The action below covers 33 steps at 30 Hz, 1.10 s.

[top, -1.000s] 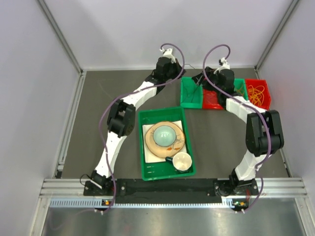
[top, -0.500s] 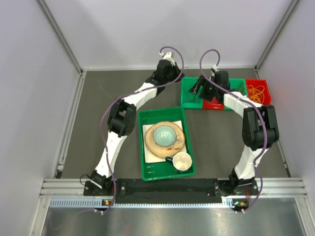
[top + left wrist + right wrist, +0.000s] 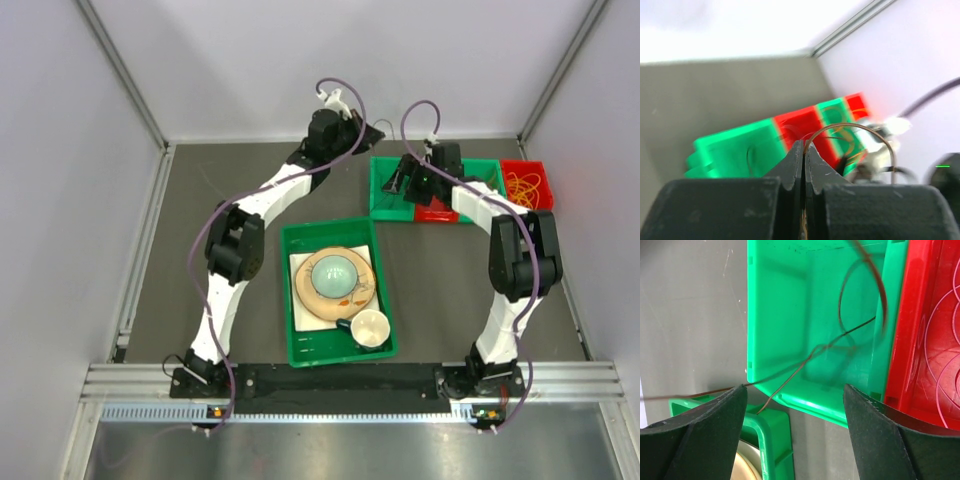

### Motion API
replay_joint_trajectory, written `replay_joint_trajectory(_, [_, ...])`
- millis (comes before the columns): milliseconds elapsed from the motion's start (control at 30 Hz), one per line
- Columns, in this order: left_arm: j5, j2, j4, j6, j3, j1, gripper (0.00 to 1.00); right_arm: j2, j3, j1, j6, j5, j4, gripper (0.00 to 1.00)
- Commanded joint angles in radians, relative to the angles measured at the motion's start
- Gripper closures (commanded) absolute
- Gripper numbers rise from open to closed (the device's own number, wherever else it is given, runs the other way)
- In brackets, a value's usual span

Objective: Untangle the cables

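Note:
My left gripper [image 3: 804, 148] is shut on a thin brownish cable [image 3: 850, 126] that arcs out of the fingertips to the right. In the top view that left gripper [image 3: 366, 130] hangs raised near the back wall, left of the bins. My right gripper [image 3: 795, 390] stands open above the near edge of a green bin [image 3: 790, 300], holding nothing. A dark thin cable [image 3: 805, 360] loops inside that bin and runs out left past the left fingertip [image 3: 740, 395]. Red cables [image 3: 945, 365] lie in the red bin [image 3: 920, 340] beside it. Orange cables [image 3: 522, 185] fill the far right red bin.
A row of small green and red bins [image 3: 455, 190] stands at the back right. A large green tray [image 3: 292, 300] in the middle holds a plate, a bowl and a cup [image 3: 368, 327]. Its corner [image 3: 775, 440] shows below my right gripper. Walls close in on three sides.
My right gripper has come down over the leftmost green bin and opened wider. My left gripper has risen and shifted back and right, still shut.

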Motion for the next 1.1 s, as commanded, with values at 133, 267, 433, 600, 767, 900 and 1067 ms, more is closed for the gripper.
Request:
replay_joint_trajectory(133, [-0.027,-0.065,0.077,-0.089,0.09,0.0,1.0,-0.013,0.041,0.029,-0.029,0.015,0.001,0.23])
replay_joint_trajectory(267, [-0.046,-0.001,0.065,-0.137,0.151,-0.001,1.0,-0.027,0.019,0.036,-0.023,0.012,0.017,0.23])
replay_joint_trajectory(433, [-0.06,0.039,0.023,-0.11,0.184,-0.003,1.0,-0.097,-0.038,0.04,-0.022,0.008,0.045,0.23])
replay_joint_trajectory(600, [-0.077,0.093,0.005,-0.097,0.197,-0.003,1.0,-0.185,-0.111,0.038,-0.037,0.031,0.045,0.23])
replay_joint_trajectory(767, [-0.097,0.154,-0.024,-0.077,0.237,-0.004,1.0,-0.274,-0.159,0.04,-0.045,0.043,0.033,0.22])
replay_joint_trajectory(900, [-0.123,0.174,-0.054,-0.041,0.259,-0.012,1.0,-0.325,-0.176,0.038,-0.068,0.066,-0.004,0.2])
replay_joint_trajectory(1067, [-0.141,0.196,-0.071,-0.005,0.268,-0.024,1.0,-0.383,-0.205,0.035,-0.071,0.106,-0.004,0.19])
